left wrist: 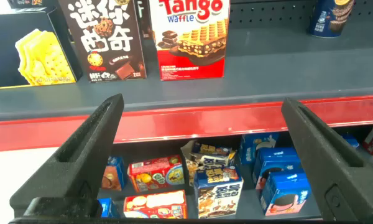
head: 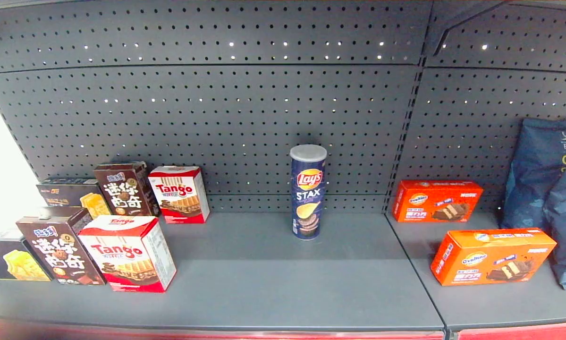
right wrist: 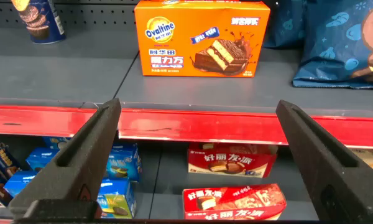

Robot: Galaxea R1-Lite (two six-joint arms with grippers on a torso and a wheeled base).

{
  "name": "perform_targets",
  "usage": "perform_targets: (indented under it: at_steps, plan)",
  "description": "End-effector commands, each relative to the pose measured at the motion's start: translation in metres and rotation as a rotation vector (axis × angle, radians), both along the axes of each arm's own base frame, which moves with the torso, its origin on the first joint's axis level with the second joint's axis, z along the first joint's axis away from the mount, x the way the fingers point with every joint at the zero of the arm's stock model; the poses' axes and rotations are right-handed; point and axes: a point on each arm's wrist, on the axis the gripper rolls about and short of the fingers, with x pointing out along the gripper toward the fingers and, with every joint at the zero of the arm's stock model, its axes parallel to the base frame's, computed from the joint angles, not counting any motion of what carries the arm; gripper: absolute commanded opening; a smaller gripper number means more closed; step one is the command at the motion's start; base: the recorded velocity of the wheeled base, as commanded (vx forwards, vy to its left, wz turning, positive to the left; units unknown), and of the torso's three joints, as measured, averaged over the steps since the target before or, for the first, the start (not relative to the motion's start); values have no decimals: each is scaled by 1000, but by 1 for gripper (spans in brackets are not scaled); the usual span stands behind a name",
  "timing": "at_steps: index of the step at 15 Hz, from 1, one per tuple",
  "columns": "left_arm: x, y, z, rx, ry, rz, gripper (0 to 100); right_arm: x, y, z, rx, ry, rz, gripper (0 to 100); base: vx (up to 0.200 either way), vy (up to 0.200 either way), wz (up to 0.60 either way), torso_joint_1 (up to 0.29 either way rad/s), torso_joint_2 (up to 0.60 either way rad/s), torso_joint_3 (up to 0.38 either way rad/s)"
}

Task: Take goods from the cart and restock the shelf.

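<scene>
Beyond the spread left claw (left wrist: 202, 104), wafer box (left wrist: 191, 37) upright on shelf (left wrist: 267, 74)

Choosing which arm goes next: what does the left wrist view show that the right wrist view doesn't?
Left wrist only: a wafer box beside a dark cookie box on the shelf. Right wrist only: an orange box and blue bags. Both: the chip can and the red shelf edge, with more small boxes on the level below.

Matt metal shelf (head: 273, 283); perforated matt metal pegboard (head: 216, 118); glossy cardboard wafer box (head: 127, 252); glossy chip can (head: 308, 198).
</scene>
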Motion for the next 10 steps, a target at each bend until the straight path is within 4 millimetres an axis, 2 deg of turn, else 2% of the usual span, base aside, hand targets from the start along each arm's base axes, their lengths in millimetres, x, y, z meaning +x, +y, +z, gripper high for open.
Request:
perform_targets:
  at_steps: [1, 10]
  plan:
    - [0, 0, 0, 0, 0, 0, 100, 0, 0, 0, -1, 2, 1, 100, 0, 0, 0, 0, 0, 0]
    - [0, 0, 0, 3, 1, 2, 100, 0, 0, 0, -1, 1, 1, 100, 0, 0, 0, 0, 0, 0]
